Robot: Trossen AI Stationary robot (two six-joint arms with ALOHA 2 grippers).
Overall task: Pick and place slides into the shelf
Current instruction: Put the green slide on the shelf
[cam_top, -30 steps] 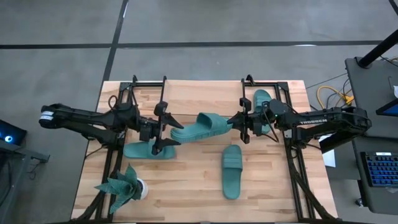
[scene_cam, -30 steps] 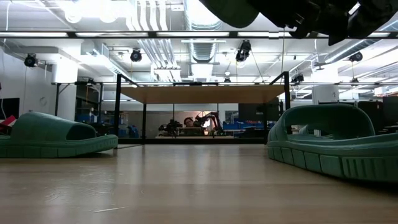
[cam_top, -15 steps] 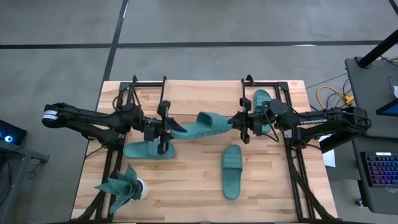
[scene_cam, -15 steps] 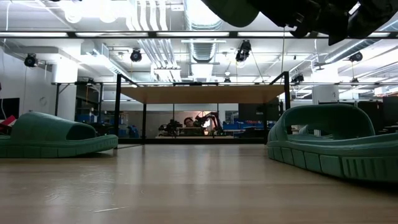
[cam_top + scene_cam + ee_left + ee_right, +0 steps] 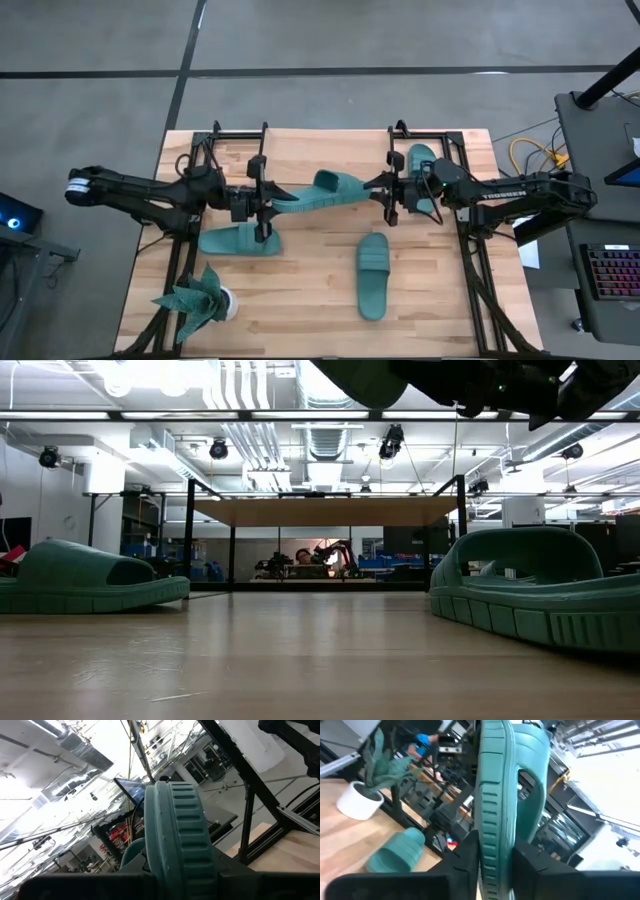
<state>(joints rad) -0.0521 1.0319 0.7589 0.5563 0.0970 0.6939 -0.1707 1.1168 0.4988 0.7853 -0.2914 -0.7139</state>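
One teal slide [image 5: 320,192] hangs in the air over the table's middle, lying on its side with its strap toward the far edge. My left gripper [image 5: 262,203] is shut on its left end and my right gripper [image 5: 389,198] on its right end. Three more slides rest sole-down on the table: one at the left [image 5: 238,241], one near the right [image 5: 373,276], and one under the right arm [image 5: 421,165]. The shelf [image 5: 325,512] stands well beyond the table, its wood board on thin black legs. My left gripper holds the slide's heel end [image 5: 276,207], coming level from the table's left, along the slide. In its wrist view the ribbed sole edge [image 5: 180,825] runs away from the fingers; the gripper's own body hides the place of contact. My right gripper has the slide's toe end [image 5: 492,855] between its two fingers [image 5: 470,857], one on each face of the sole. It comes level from the table's right, along the slide. The slide is clear of the table, on its side.
A spiky green plant [image 5: 195,300] in a white pot stands at the near left corner. Black arm mounts [image 5: 240,135] rise at the far left and far right. Bare tabletop [image 5: 300,290] lies between the two near slides.
My left gripper has moved a little toward the slide and shut on its heel end. The slide has since turned slightly: its strap end has swung toward the far edge, while both grippers stayed about where they were.
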